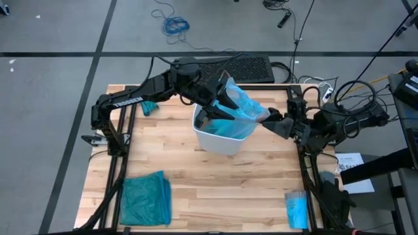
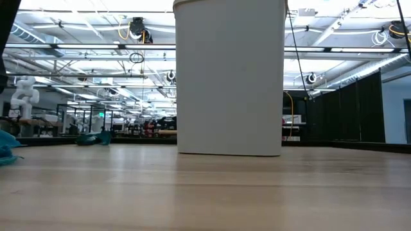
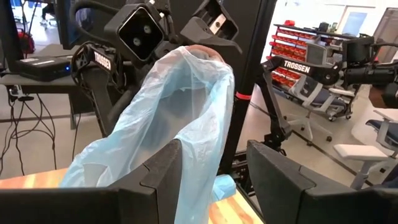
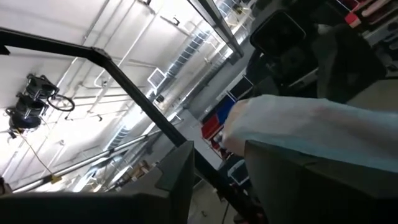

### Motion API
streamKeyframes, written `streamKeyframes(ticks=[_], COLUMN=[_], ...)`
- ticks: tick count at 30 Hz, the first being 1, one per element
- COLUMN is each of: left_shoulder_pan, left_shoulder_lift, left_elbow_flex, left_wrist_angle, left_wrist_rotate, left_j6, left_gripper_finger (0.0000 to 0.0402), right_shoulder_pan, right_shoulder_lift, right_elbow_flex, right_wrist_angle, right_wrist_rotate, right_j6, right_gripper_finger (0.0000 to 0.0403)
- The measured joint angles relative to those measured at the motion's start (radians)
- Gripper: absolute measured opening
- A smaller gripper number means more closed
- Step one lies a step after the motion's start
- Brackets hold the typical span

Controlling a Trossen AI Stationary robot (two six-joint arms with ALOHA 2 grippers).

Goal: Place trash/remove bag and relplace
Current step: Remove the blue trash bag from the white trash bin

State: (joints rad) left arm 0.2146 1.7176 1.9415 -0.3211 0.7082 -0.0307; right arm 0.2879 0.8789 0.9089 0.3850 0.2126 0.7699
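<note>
Here the thin pale sky-blue plastic bag (image 1: 243, 104) is stretched above the white plastic bin (image 1: 222, 136) at mid-table, the left gripper (image 1: 224, 98) part open at its far edge and the right gripper (image 1: 266, 121) part open at its right edge. Bare wooden tabletop (image 1: 228, 189) surrounds the bin; a teal-green bag (image 1: 145, 198) lies at the near-left corner.

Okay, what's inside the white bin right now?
In the high view the white bin holds the pale blue bag, pulled up between the left gripper and right gripper. Whatever lies beneath the bag's folds is hidden.
</note>
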Motion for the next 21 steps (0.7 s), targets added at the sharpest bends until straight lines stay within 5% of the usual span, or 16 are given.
streamKeyframes(ticks=[7, 13, 16, 19, 21], left_shoulder_pan=[0.000, 0.000, 0.000, 0.000, 0.000], left_shoulder_lift=[0.000, 0.000, 0.000, 0.000, 0.000], left_elbow_flex=[0.000, 0.000, 0.000, 0.000, 0.000], left_wrist_angle=[-0.001, -0.001, -0.001, 0.000, 0.004], left_wrist_rotate=[0.000, 0.000, 0.000, 0.000, 0.000], left_j6=[0.000, 0.000, 0.000, 0.001, 0.001], left_gripper_finger=[0.0176, 0.0176, 0.0176, 0.0176, 0.0176], right_shoulder_pan=[-0.001, -0.004, -0.021, -0.040, -0.052], right_shoulder_lift=[0.007, 0.008, 0.012, 0.035, 0.015], right_elbow_flex=[0.000, 0.000, -0.001, 0.000, 0.003], right_wrist_angle=[0.079, 0.083, 0.127, 0.356, 0.270], right_wrist_rotate=[-0.002, -0.003, -0.002, -0.169, -0.146], right_j6=[-0.049, -0.070, -0.106, -0.248, -0.206], right_gripper_finger=[0.0116, 0.0018, 0.0005, 0.0001, 0.0000])
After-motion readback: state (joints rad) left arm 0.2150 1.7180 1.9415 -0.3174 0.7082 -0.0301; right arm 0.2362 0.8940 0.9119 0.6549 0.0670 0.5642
